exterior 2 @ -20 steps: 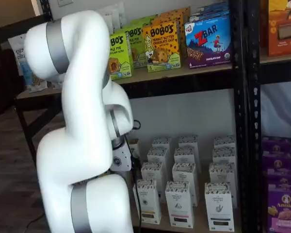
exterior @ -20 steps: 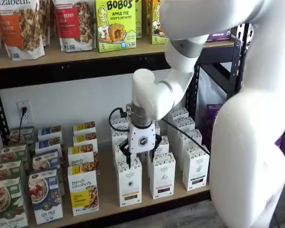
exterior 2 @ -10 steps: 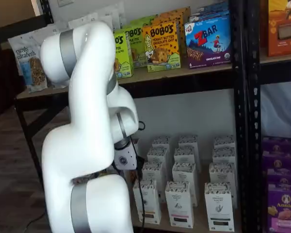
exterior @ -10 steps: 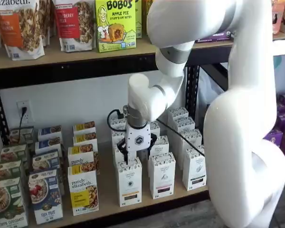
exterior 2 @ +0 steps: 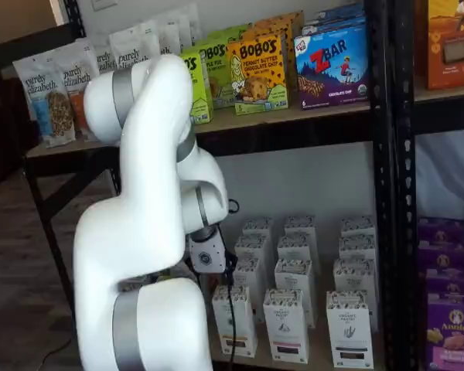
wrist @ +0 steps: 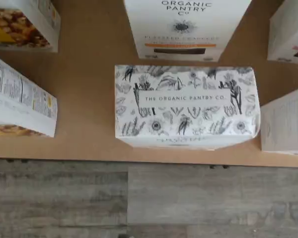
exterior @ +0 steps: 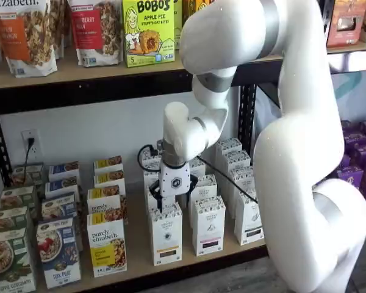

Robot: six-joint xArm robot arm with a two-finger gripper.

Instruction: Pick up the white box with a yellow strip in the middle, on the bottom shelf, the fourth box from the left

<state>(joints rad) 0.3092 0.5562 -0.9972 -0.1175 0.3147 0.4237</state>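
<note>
1. Step in hand, as I judge it: the approach. The fingers [exterior: 165, 205] hang just above the front white box [exterior: 166, 235] on the bottom shelf [exterior: 140, 259], and nothing is held. Their dark tips show on either side of the box top, so they stand wide apart.
2. Left of the fingers stand the granola boxes [exterior: 107, 247], glossy printed cardboard with yellow bands, near but not touching the white box.
3. Directly below the fingers is the white box. In the wrist view its top [wrist: 186, 101] is a flat rectangle of matte card with black botanical drawings and a line of small lettering. The box behind it [wrist: 181, 29] shows the orange strip on its face.
4. Right of the fingers the neighbouring white box [exterior: 208, 224] has a pink strip, so it is not the one wanted. A gap of bare shelf lies between the two.
5. The next move calls for a straight descent, one finger on each side of the narrow top, then a close. The card walls look thin and smooth, so I judge a firm, centred squeeze is needed.
</note>
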